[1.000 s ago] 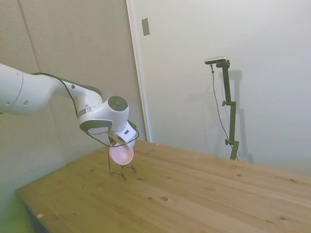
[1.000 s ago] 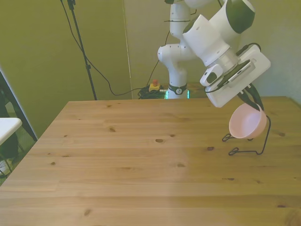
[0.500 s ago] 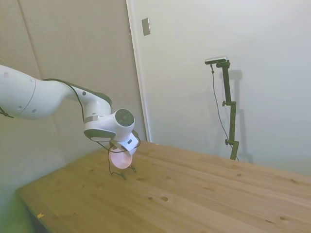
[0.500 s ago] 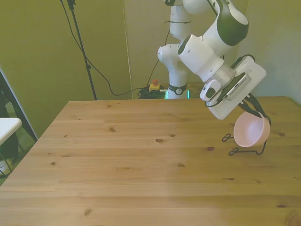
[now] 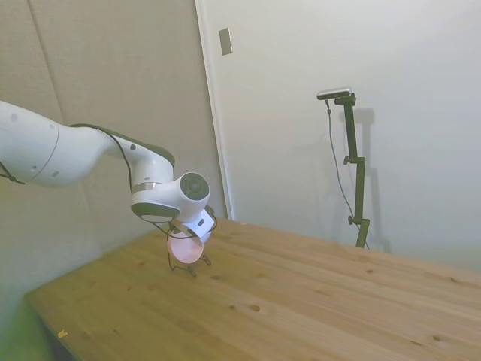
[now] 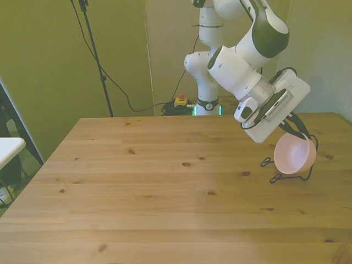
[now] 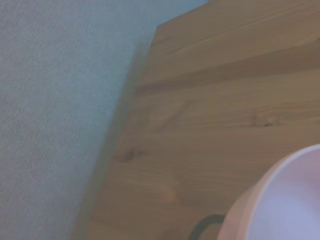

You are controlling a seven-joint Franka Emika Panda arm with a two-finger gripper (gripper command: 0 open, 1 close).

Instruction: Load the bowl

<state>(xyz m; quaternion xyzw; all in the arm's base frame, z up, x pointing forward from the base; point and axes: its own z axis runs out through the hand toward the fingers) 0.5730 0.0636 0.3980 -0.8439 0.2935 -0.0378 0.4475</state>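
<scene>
The pale pink bowl (image 6: 295, 155) hangs tipped on its side, with its opening toward the front view's left. My gripper (image 6: 297, 131) is shut on its upper rim. The bowl's lower edge sits down among the wires of a thin dark wire rack (image 6: 286, 177) near the table's edge on the front view's right. The side view shows the same bowl (image 5: 186, 247) under the gripper (image 5: 189, 230), just above the rack's feet (image 5: 189, 268). Close up in the wrist view are the bowl's pink rim (image 7: 285, 200) and a curl of rack wire (image 7: 201, 224).
The rack stands close to the wooden table's edge (image 7: 120, 145), with a pale wall just beyond. Bare planks (image 6: 165, 187) stretch across the front view's left and middle. A white surface (image 6: 8, 147) sits off the table at the front view's far left.
The arm has come down and carried the bowl lower, from above the rack into its wires. The gripper has stayed shut on the rim throughout.
</scene>
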